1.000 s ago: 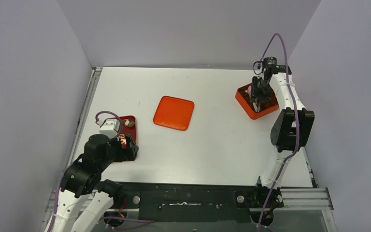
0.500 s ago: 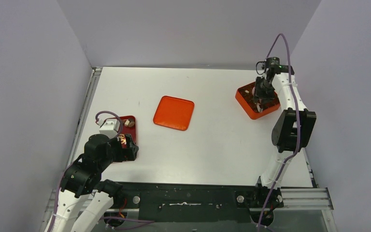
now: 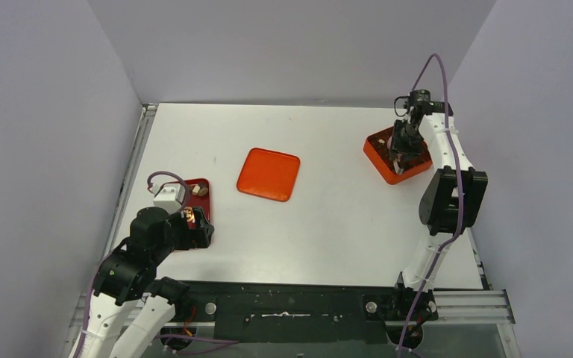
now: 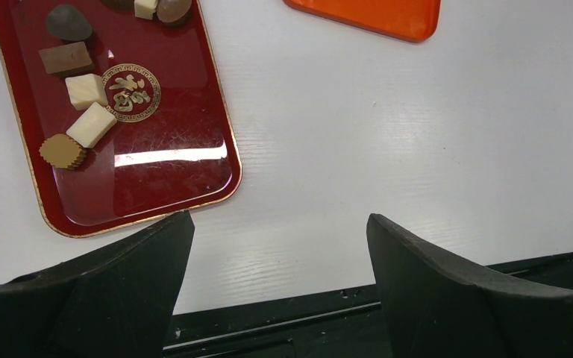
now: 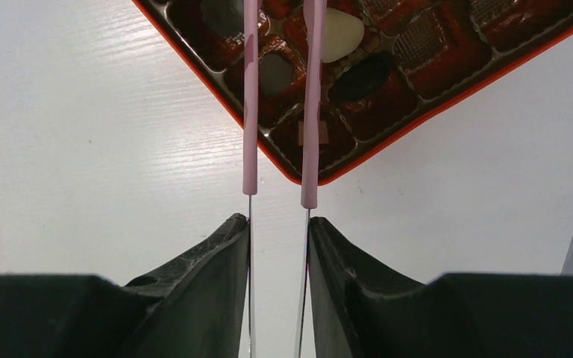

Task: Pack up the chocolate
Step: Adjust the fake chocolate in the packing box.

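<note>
From above, the right pincer (image 3: 399, 155) is seen over the orange box (image 3: 377, 165), well apart from the red tray (image 3: 207, 201) beside the released left pincer (image 3: 192, 216); by the left wrist, chocolate (image 4: 90, 124) is shown ahead-left on that tray; by the right, pink tongs (image 5: 311, 112) are shown gripped.
</note>
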`<state>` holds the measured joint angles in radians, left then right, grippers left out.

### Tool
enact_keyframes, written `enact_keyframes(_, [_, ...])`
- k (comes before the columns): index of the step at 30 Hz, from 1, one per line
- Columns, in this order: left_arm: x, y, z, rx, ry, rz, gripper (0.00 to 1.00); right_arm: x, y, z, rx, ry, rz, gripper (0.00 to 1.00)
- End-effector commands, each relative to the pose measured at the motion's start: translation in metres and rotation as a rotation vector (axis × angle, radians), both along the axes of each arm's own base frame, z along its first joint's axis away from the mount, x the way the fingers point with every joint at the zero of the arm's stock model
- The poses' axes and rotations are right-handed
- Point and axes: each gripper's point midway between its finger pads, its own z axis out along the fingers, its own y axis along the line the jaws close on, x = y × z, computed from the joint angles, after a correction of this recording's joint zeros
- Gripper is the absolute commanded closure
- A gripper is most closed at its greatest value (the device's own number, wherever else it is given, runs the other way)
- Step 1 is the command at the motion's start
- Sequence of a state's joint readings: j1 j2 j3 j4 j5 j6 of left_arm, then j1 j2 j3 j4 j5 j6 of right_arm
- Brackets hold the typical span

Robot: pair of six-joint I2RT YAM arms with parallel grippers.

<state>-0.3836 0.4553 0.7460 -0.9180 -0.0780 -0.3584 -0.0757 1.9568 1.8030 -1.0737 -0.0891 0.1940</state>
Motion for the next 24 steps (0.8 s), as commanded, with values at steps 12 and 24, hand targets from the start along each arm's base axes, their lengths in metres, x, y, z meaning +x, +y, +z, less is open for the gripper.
enact_keyframes(12, [0.008,-0.001,0.018,-0.022,-0.090,0.000,0.15,0.016,0.012,0.008,0.016,-0.018,0.026,0.68])
enact_keyframes(24, [0.006,-0.001,0.020,-0.030,-0.105,0.001,0.15,0.014,0.002,0.004,-0.011,-0.027,-0.012,0.71])
